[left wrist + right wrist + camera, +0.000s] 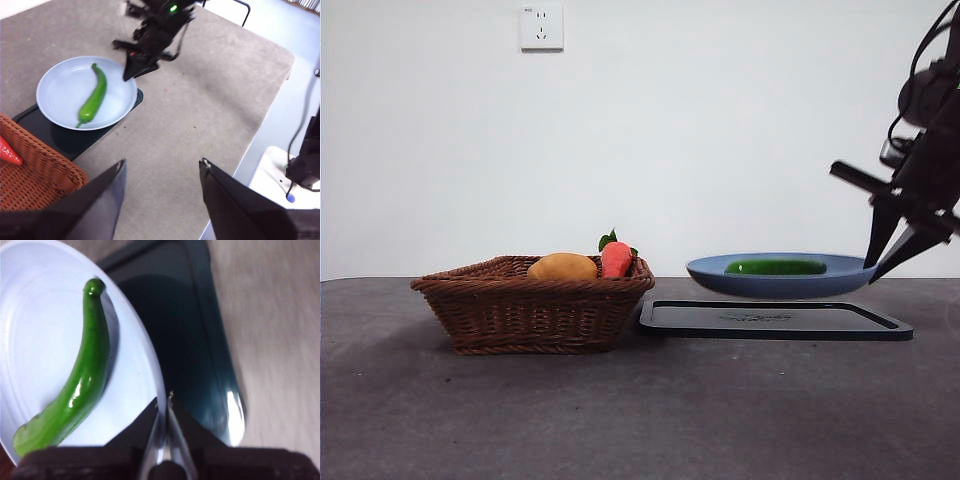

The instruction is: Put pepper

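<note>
The pepper (pixel 775 267), glossy green and long, lies in a light blue plate (pixel 710 275). My right gripper (pixel 880 265) is shut on the plate's right rim and holds the plate just above a black tray (pixel 770 320). In the right wrist view the pepper (pixel 80 385) lies curved in the plate (pixel 30 340), and the gripper (pixel 165 405) pinches the rim. The left wrist view shows the pepper (pixel 94 97), the plate (pixel 60 85) and the right gripper (pixel 129 74) from above. My left gripper (pixel 162 167) is open and empty, high above the table.
A brown wicker basket (pixel 535 300) stands left of the tray and holds a yellow-brown lump (pixel 562 267) and a red-orange vegetable with green leaves (pixel 616 258). The basket (pixel 30 170) borders the tray (pixel 55 137). The table's edge runs past the right arm.
</note>
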